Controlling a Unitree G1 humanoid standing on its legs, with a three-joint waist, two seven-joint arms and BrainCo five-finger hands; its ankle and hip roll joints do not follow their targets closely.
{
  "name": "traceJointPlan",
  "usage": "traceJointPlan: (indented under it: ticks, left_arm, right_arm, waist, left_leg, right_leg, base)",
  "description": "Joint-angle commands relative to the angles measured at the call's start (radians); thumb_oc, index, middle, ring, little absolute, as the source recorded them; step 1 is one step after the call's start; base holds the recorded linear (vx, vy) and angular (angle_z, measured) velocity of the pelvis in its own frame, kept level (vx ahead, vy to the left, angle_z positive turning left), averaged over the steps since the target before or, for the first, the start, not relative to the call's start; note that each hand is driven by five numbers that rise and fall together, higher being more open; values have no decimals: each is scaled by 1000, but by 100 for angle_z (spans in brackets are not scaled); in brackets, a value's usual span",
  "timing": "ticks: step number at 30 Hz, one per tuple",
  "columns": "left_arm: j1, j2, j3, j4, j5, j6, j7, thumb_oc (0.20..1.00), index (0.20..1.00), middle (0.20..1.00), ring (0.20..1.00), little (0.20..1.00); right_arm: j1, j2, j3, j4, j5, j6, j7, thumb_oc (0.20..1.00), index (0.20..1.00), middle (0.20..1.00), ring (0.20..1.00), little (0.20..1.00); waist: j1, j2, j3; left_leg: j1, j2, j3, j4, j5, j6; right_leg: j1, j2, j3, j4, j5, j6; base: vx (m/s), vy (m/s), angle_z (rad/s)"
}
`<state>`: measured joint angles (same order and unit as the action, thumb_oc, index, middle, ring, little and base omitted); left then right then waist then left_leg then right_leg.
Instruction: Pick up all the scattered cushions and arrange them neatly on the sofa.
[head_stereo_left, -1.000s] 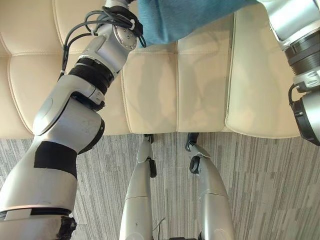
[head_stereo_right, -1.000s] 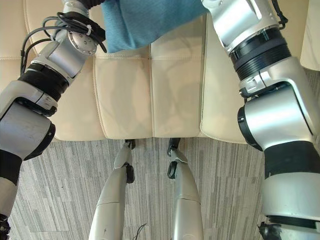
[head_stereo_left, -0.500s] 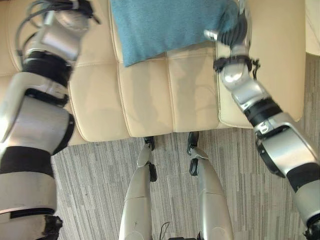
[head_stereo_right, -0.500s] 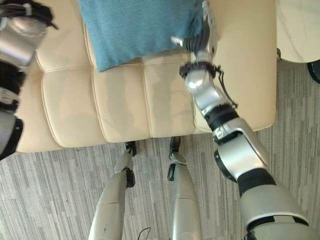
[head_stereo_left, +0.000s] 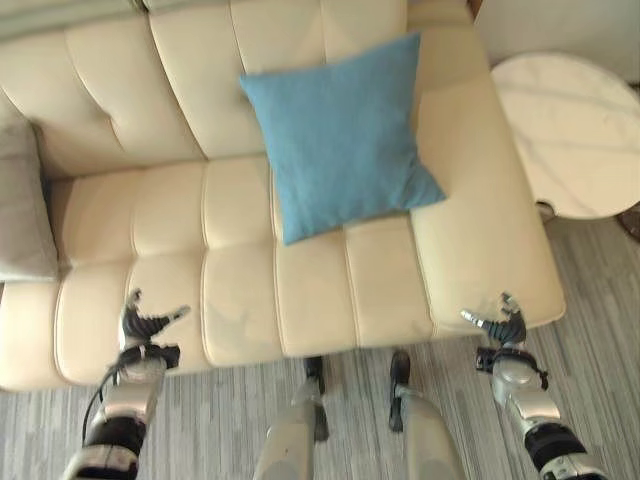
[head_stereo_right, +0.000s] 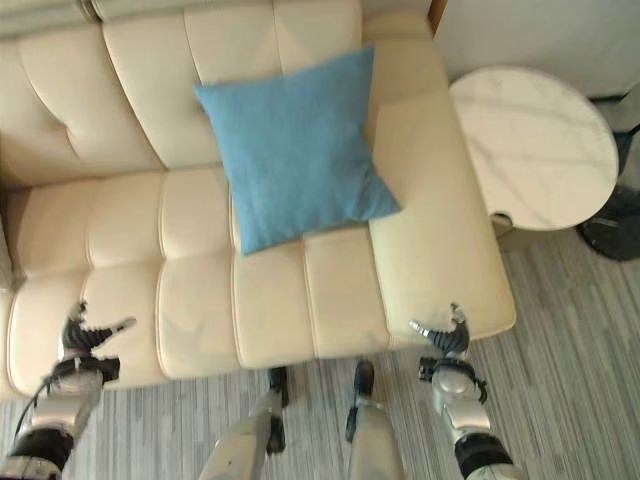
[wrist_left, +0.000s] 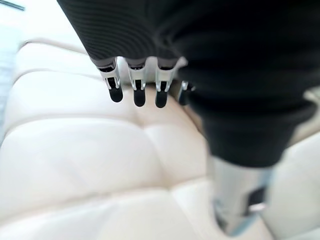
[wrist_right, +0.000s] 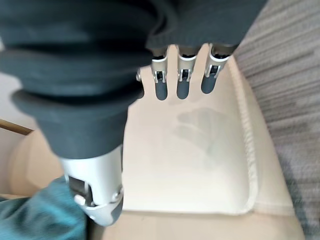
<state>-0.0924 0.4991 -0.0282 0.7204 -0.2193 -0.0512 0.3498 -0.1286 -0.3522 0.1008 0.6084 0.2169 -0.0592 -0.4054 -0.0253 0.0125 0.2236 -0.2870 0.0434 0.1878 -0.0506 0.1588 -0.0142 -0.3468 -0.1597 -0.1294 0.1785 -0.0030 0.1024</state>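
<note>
A: Since the blue cushion (head_stereo_left: 340, 150) already leans on the sofa (head_stereo_left: 180, 300) backrest by the right armrest, what's left to do well?
B: Find the next one — a grey cushion (head_stereo_left: 22, 215) sits at the sofa's left end — and approach it low.
A: And the hands?
B: Left hand (head_stereo_left: 145, 325) and right hand (head_stereo_left: 497, 325) both hang at the seat's front edge — fingers spread, holding nothing

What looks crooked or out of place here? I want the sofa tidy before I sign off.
The blue cushion leans on the sofa backrest tilted slightly, one corner reaching the right armrest. A grey cushion sits at the sofa's left end. Both hands, left hand and right hand, are open and empty.
</note>
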Motion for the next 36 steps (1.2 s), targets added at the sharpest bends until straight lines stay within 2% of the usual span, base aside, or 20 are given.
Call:
traceJointPlan:
  ticks: [1,2,7,19,24,28,31,36]
  left_arm:
    - [-86,1,-1,9,-26,-65,-56,1000,1000,1000,1000,1000]
    - [-41,-40,1,25,-42,-62,-85,1000,1000,1000,1000,1000]
    - [48,-107,0,94,-39,-46,-140,1000,1000,1000,1000,1000]
    - [106,-170,-38,190,7,-20,-200,1000,1000,1000,1000,1000]
    - [109,-164,-68,171,73,-12,-199,1000,1000,1000,1000,1000]
    - [99,-154,-79,161,97,-6,-187,1000,1000,1000,1000,1000]
    - [73,-142,-73,171,96,-7,-174,1000,1000,1000,1000,1000]
    - [85,-138,-75,189,98,-1,-186,1000,1000,1000,1000,1000]
  right_arm:
    - [-73,-9,-4,19,-24,-36,44,1000,1000,1000,1000,1000]
    - [-49,-3,0,61,-35,-26,74,1000,1000,1000,1000,1000]
    - [-5,16,4,172,-29,-2,152,1000,1000,1000,1000,1000]
    - [50,55,39,298,-34,24,239,1000,1000,1000,1000,1000]
    - [71,60,51,265,-55,21,239,1000,1000,1000,1000,1000]
    - [88,67,45,209,-48,19,227,1000,1000,1000,1000,1000]
    - [83,83,49,188,-33,14,222,1000,1000,1000,1000,1000]
    - [98,83,44,194,0,3,225,1000,1000,1000,1000,1000]
  waist:
    - [-34,-35,-33]
    - [-34,-33,-52]
    - [-28,-36,-103]
    - [-12,-56,-165]
    - [-11,-68,-157]
    - [-20,-79,-108]
    - [-23,-75,-71]
    - [-8,-50,-78]
  left_leg:
    - [53,0,-13,28,-135,-28]
    - [100,0,-7,0,-126,-29]
    - [189,0,5,-29,-137,-25]
    - [294,-12,5,-37,-173,-18]
    - [303,-20,-2,-37,-177,-9]
    - [288,-21,8,-37,-172,-3]
    - [256,-5,31,-37,-153,-1]
    - [224,17,70,-37,-125,7]
  right_leg:
    - [100,-26,-23,-178,79,68]
    - [138,-22,-25,-197,83,71]
    - [221,-14,-21,-229,78,75]
    - [333,-15,-25,-256,59,82]
    - [335,-22,-28,-245,55,86]
    - [291,-29,-18,-198,65,91]
    - [228,-21,-21,-153,84,99]
    - [265,6,-14,-11,-35,56]
  base:
    - [11,45,-11]
    - [10,45,-10]
    - [25,37,-8]
    - [6,29,-4]
    - [-34,66,-2]
    - [-121,27,0]
    - [-243,-27,-15]
    - [-165,12,-31]
